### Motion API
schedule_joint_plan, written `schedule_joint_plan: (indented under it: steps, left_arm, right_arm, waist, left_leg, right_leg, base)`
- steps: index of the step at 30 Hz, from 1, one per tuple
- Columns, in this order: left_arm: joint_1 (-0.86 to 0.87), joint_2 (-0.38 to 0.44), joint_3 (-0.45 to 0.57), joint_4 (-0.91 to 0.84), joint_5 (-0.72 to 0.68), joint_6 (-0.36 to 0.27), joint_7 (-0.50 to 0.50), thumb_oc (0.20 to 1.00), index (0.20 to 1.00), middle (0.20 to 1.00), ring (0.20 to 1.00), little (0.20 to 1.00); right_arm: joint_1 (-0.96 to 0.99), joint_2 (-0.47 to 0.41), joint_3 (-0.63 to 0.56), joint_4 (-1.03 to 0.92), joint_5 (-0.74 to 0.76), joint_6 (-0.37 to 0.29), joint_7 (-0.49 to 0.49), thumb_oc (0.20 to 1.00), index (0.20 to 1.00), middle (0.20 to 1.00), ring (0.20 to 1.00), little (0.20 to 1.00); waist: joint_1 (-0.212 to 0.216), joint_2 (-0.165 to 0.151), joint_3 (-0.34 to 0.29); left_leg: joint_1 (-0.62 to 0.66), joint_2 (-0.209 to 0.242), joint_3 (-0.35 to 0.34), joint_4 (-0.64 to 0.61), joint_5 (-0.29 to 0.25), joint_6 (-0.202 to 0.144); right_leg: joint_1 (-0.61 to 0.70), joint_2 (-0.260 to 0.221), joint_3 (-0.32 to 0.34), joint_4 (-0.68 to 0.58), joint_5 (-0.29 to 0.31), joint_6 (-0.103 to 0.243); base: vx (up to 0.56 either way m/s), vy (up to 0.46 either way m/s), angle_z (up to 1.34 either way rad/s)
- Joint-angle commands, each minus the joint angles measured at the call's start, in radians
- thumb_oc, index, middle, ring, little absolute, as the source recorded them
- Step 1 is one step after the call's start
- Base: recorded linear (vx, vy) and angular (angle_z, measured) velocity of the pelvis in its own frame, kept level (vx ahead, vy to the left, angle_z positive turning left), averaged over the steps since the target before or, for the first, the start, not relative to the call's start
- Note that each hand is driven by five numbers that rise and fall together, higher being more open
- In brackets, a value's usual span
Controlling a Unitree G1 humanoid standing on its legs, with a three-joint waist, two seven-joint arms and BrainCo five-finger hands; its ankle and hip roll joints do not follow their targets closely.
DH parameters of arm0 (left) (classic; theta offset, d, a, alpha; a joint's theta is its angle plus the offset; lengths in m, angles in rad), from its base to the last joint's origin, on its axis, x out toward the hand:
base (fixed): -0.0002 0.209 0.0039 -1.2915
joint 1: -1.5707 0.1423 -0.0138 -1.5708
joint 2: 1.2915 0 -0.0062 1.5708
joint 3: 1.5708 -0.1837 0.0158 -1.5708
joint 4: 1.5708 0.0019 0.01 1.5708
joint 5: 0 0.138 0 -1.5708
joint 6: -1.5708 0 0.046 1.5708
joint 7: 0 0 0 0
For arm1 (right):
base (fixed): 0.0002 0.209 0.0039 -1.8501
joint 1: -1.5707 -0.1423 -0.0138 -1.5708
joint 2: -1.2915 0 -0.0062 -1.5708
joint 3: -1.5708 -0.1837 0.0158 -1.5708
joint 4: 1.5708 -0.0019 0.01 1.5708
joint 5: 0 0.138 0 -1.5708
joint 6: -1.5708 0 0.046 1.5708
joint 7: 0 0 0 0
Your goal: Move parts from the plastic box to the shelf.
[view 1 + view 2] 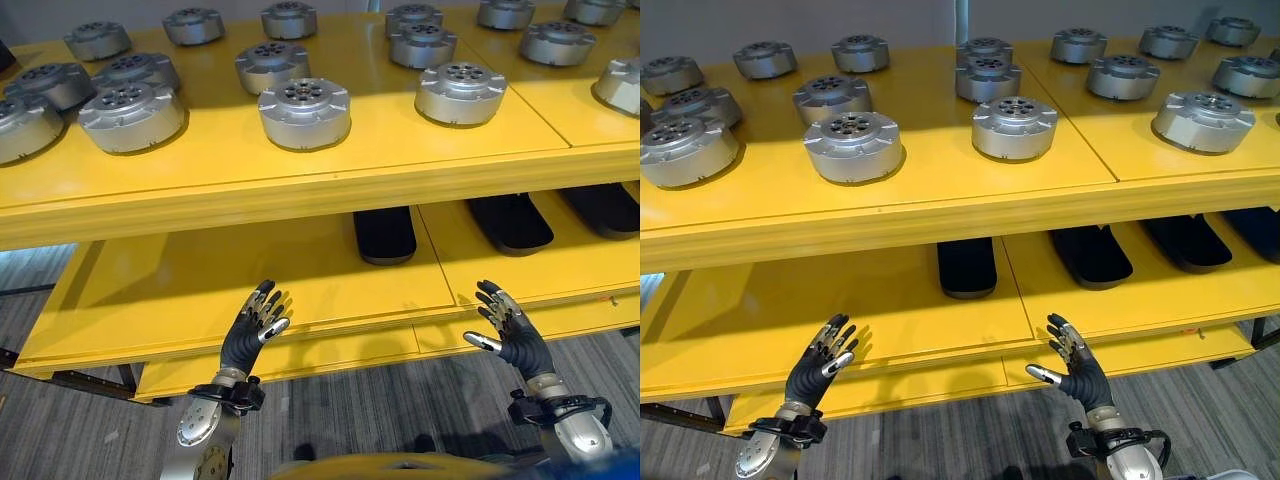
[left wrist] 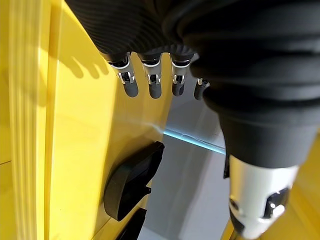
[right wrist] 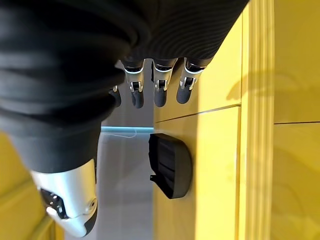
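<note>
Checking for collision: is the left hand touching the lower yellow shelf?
Apart. In the left wrist view the left hand has its straight fingers hanging off the lower yellow shelf, their shadow falling separately on it.

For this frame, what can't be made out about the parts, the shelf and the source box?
- Plastic box: where it stands cannot be told.
- Black pads on the lower shelf: back ends hidden under the top shelf.
- Round metal parts: the rows are cut off at the eye views' edges, so no count.
- Left hand and right hand: open, empty.
</note>
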Motion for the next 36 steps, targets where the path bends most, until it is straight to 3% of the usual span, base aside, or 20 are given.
schedule_joint_plan:
  steps: [1, 6, 8, 9, 11, 13, 16, 17, 20, 28, 32, 36]
  left_arm:
    - [-0.033, 0.010, 0.028, 0.021, 0.014, -0.049, -0.005, 1.000, 1.000, 1.000, 1.000, 1.000]
    - [-0.027, -0.010, 0.010, 0.018, -0.010, -0.042, -0.016, 1.000, 1.000, 1.000, 1.000, 1.000]
    - [-0.021, -0.019, -0.002, 0.010, -0.023, -0.039, -0.025, 1.000, 1.000, 1.000, 1.000, 1.000]
    - [-0.021, -0.019, -0.002, 0.010, -0.023, -0.039, -0.025, 1.000, 1.000, 1.000, 1.000, 1.000]
    - [-0.028, -0.017, -0.018, 0.008, -0.026, -0.035, -0.034, 1.000, 1.000, 1.000, 1.000, 1.000]
    - [-0.042, -0.015, -0.026, 0.009, -0.029, -0.034, -0.037, 1.000, 1.000, 1.000, 1.000, 1.000]
    - [-0.044, -0.012, -0.018, 0.008, -0.026, -0.037, -0.036, 1.000, 1.000, 1.000, 1.000, 1.000]
    - [-0.046, -0.011, -0.016, 0.009, -0.027, -0.036, -0.043, 1.000, 1.000, 1.000, 1.000, 1.000]
    - [-0.048, -0.007, -0.016, 0.011, -0.025, -0.037, -0.053, 1.000, 1.000, 1.000, 1.000, 1.000]
    - [-0.047, 0.009, -0.041, -0.011, -0.048, -0.036, -0.062, 1.000, 1.000, 1.000, 1.000, 1.000]
    - [-0.047, 0.017, -0.020, -0.009, -0.027, -0.042, -0.027, 1.000, 1.000, 1.000, 1.000, 1.000]
    - [-0.050, 0.019, -0.016, -0.008, -0.011, -0.043, -0.012, 1.000, 1.000, 1.000, 1.000, 1.000]
  right_arm:
    - [-0.015, -0.059, -0.044, -0.044, 0.048, -0.039, -0.005, 1.000, 1.000, 1.000, 1.000, 1.000]
    - [0.000, -0.090, -0.105, -0.054, 0.039, -0.052, -0.018, 1.000, 1.000, 1.000, 1.000, 1.000]
    - [0.000, -0.110, -0.133, -0.059, 0.031, -0.063, -0.021, 1.000, 1.000, 1.000, 1.000, 1.000]
    - [0.000, -0.111, -0.133, -0.059, 0.031, -0.063, -0.021, 1.000, 1.000, 1.000, 1.000, 1.000]
    - [-0.007, -0.124, -0.154, -0.049, 0.023, -0.076, -0.035, 1.000, 1.000, 1.000, 1.000, 1.000]
    - [-0.021, -0.130, -0.160, -0.040, 0.015, -0.081, -0.049, 1.000, 1.000, 1.000, 1.000, 1.000]
    - [-0.049, -0.130, -0.147, -0.029, 0.004, -0.076, -0.037, 1.000, 1.000, 1.000, 1.000, 1.000]
    - [-0.069, -0.125, -0.127, -0.019, 0.009, -0.072, -0.022, 1.000, 1.000, 1.000, 1.000, 1.000]
    - [-0.094, -0.114, -0.094, -0.003, 0.011, -0.068, -0.002, 1.000, 1.000, 1.000, 1.000, 1.000]
    - [-0.115, -0.089, -0.047, 0.026, 0.029, -0.051, 0.005, 1.000, 1.000, 1.000, 1.000, 1.000]
    - [-0.134, -0.067, 0.000, 0.044, 0.008, -0.027, -0.002, 1.000, 1.000, 1.000, 1.000, 1.000]
    - [-0.135, -0.056, 0.019, 0.051, 0.001, -0.018, -0.003, 1.000, 1.000, 1.000, 1.000, 1.000]
  waist:
    - [0.003, 0.004, -0.024]
    - [-0.006, 0.039, 0.021]
    - [-0.001, 0.048, 0.053]
    - [-0.002, 0.050, 0.052]
    - [0.007, 0.046, 0.079]
    - [0.006, 0.031, 0.093]
    - [0.037, -0.001, 0.089]
    - [0.050, -0.011, 0.085]
    - [0.071, -0.022, 0.082]
    - [0.062, -0.029, 0.055]
    - [0.062, -0.033, 0.030]
    - [0.059, -0.038, 0.022]
  left_leg:
    - [-0.064, 0.080, -0.031, 0.037, 0.096, -0.040]
    - [-0.088, 0.134, -0.057, 0.046, 0.158, -0.075]
    - [-0.118, 0.160, -0.084, 0.043, 0.232, -0.095]
    - [-0.120, 0.161, -0.087, 0.042, 0.234, -0.096]
    - [-0.157, 0.172, -0.104, 0.042, 0.297, -0.103]
    - [-0.173, 0.152, -0.107, 0.057, 0.281, -0.086]
    - [-0.195, 0.017, -0.230, 0.094, 0.154, -0.034]
    - [-0.202, -0.061, -0.293, 0.112, 0.102, -0.006]
    - [-0.205, -0.170, -0.376, 0.154, 0.045, 0.035]
    - [-0.160, -0.195, -0.345, 0.147, 0.008, 0.081]
    - [-0.122, -0.211, -0.278, 0.106, -0.009, 0.121]
    - [-0.106, -0.224, -0.263, 0.091, -0.011, 0.135]
  right_leg:
    - [-0.032, -0.044, 0.055, 0.121, -0.019, 0.062]
    - [-0.053, 0.016, 0.044, 0.181, -0.074, 0.022]
    - [-0.073, 0.047, 0.033, 0.196, -0.085, -0.002]
    - [-0.074, 0.049, 0.031, 0.196, -0.085, -0.002]
    - [-0.086, 0.064, 0.014, 0.191, -0.082, -0.017]
    - [-0.092, 0.055, 0.007, 0.188, -0.079, -0.021]
    - [-0.113, 0.058, 0.046, 0.156, -0.050, -0.021]
    - [-0.118, 0.072, 0.078, 0.146, -0.038, -0.026]
    - [-0.119, 0.091, 0.131, 0.146, -0.034, -0.033]
    - [-0.103, 0.086, 0.180, 0.145, -0.036, -0.018]
    - [-0.123, 0.053, 0.233, 0.170, -0.023, 0.019]
    - [-0.134, 0.036, 0.245, 0.193, -0.019, 0.038]
  base:
    - [0.01, -0.072, -0.09]
    - [-0.03, -0.111, -0.03]
    - [-0.09, -0.162, 0.13]
    - [-0.11, -0.193, 0.21]
    - [-0.12, -0.165, 0.21]
    - [-0.08, -0.118, 0.33]
    - [-0.01, -0.137, -0.09]
    - [0.01, -0.112, -0.59]
    - [0.00, -0.034, -1.03]
    - [0.02, 0.107, -0.28]
    - [0.04, 0.258, -0.41]
    - [0.01, 0.150, -0.28]
